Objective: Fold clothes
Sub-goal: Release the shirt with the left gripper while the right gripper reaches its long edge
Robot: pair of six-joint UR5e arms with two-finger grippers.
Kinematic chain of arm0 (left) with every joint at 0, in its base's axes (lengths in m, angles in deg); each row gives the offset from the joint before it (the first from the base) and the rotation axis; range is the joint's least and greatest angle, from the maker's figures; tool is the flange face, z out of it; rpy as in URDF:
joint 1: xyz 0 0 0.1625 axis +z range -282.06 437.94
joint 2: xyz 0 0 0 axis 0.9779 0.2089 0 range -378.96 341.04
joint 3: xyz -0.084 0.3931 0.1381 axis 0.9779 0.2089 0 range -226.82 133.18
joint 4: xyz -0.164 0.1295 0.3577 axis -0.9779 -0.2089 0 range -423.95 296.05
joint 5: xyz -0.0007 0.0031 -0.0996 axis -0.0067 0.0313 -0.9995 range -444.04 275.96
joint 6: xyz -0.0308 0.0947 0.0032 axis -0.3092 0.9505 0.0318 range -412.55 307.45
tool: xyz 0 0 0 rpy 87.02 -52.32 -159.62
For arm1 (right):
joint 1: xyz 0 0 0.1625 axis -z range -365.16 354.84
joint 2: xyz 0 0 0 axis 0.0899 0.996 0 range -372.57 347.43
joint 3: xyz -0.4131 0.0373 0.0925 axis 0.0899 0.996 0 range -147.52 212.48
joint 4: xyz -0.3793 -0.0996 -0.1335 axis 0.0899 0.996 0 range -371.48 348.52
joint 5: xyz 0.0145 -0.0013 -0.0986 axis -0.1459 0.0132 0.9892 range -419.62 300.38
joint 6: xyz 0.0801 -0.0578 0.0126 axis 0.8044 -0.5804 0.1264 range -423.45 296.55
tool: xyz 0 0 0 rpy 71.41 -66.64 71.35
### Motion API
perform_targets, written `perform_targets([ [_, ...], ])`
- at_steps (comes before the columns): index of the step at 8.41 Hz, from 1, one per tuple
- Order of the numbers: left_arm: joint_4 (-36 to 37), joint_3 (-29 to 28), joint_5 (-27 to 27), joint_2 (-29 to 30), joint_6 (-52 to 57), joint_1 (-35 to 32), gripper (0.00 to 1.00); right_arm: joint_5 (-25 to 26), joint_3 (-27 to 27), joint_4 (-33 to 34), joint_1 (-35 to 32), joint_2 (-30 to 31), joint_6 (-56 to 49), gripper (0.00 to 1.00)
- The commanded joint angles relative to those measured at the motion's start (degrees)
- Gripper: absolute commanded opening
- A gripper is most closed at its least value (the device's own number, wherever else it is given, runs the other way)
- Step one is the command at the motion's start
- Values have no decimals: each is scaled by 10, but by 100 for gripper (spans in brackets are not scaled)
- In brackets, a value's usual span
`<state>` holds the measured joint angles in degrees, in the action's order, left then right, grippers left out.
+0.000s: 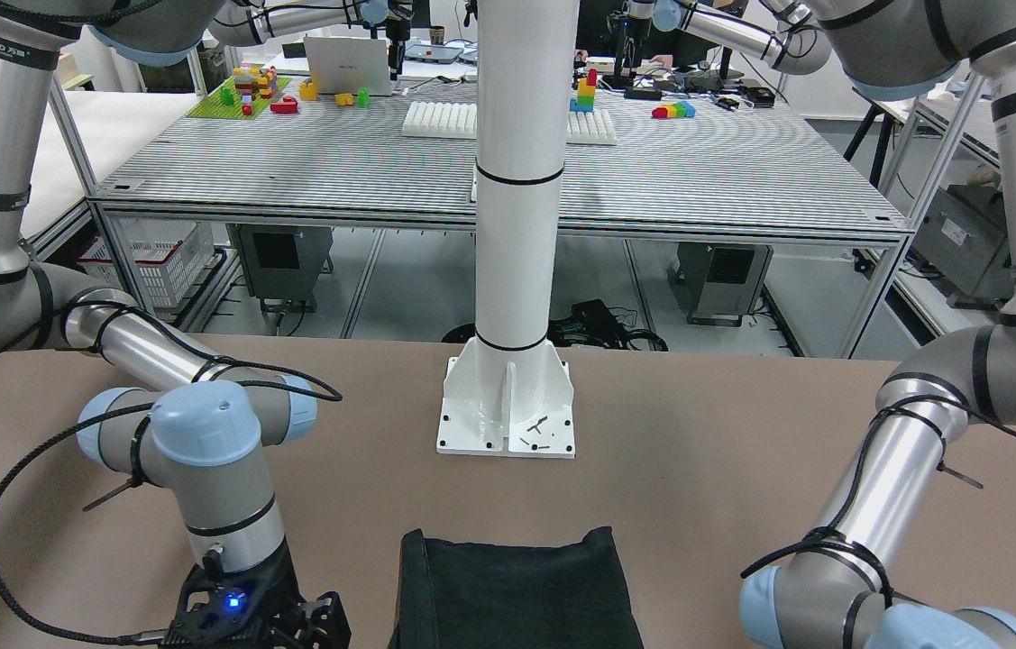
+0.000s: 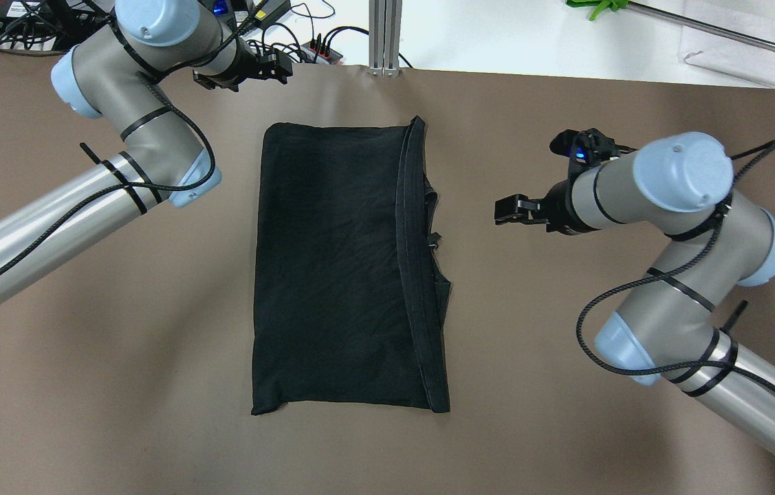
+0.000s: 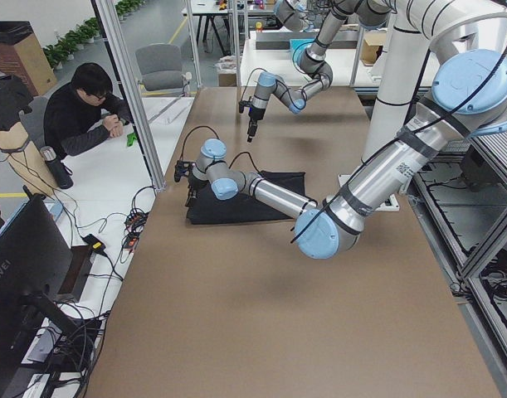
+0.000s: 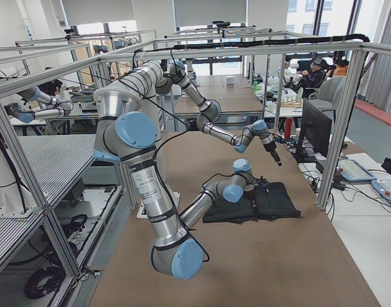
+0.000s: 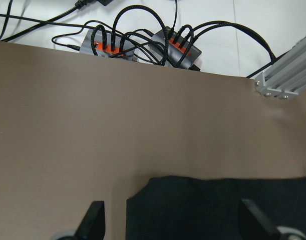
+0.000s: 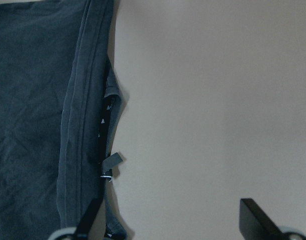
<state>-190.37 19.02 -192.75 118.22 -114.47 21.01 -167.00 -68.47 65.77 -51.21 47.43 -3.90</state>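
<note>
Garment: soft, light, limp; sag expected when lifted. Hold advised at hem corners. Left hand, right hand: spread wide, empty.

The front-facing view's bottom edge cuts off the black garment and the right end effector.

Light: bright and even, coming from above; daylight shows through the windows at the top of the exterior right view.
Shadows: soft and faint on the bench.
Glare: a pale streak along the left arm; sheen on the white pole.
Moiré: rippling bands across the striped table behind.
Colour: the right wrist view is washed out, and the black garment reads blue-grey there.
Focus: the left wrist view is soft; the left pincer is blurred at the bottom edge.
Distortion: the frame beams bow slightly in the exterior right view.
</note>
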Motion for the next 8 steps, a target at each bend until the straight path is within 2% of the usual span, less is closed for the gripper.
perform_targets([
  [1,-53,8,-50,-47,38,-28,94,64,56,39,38,-71,-47,94],
  [2,-70,8,-55,-59,38,-33,94,85,124,37,52,-128,-42,94],
  [3,-71,7,-55,-60,38,-33,94,101,152,36,62,-152,-48,94],
  [4,-71,7,-55,-60,38,-33,94,102,160,36,68,-153,-48,94],
  [7,-71,5,-55,-61,37,-33,94,127,240,35,102,-187,-38,94],
  [8,-71,5,-55,-61,35,-33,94,131,242,35,106,-185,-37,94],
])
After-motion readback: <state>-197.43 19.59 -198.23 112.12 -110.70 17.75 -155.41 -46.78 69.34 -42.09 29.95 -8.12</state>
